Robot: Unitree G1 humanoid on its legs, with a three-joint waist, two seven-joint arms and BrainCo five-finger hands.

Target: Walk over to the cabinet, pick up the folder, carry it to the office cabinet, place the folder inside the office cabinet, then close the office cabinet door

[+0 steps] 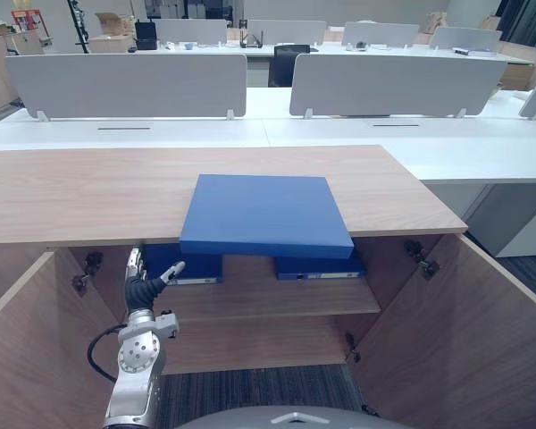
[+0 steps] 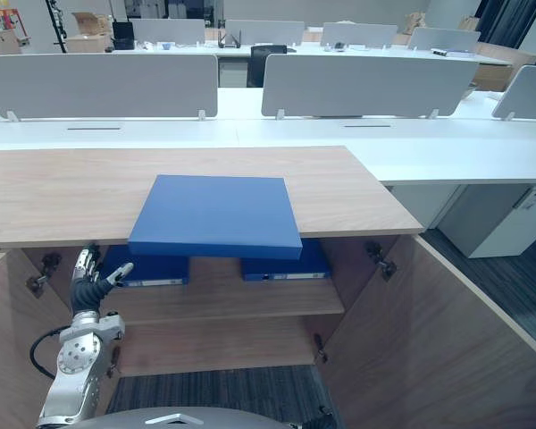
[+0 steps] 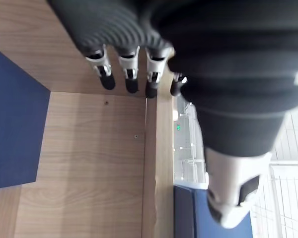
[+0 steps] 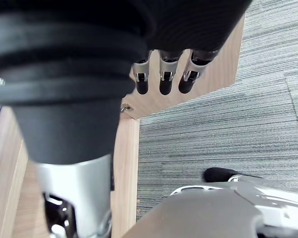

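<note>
The blue folder point(image 1: 263, 214) lies flat on the wooden top point(image 1: 71, 192) of the cabinet, and its front edge hangs a little over the open front. No hand touches it.

Below the top, on the shelf point(image 1: 277, 302), there are 2 more blue binders, 1 at the left point(image 1: 196, 266) and 1 at the right point(image 1: 320, 266), both partly hidden under the overhang. The cabinet has 2 doors, the left door point(image 1: 18, 357) and the right door point(image 1: 469, 340), and both stand wide open.

The left hand point(image 1: 146, 284) is raised inside the opening, just beside the left binder. Its fingers are straight and relaxed with the thumb spread apart, and it holds nothing. The right hand point(image 4: 162, 79) hangs low over the grey carpet point(image 4: 228, 119), with its fingers loose and also empty.

I judge that the step in hand is the pick-up, not yet begun. The next move probably calls for the left hand to come out from under the top and rise to the overhanging edge, where fingers can go under the folder and the thumb over it. The right hand should support the other side.
</note>
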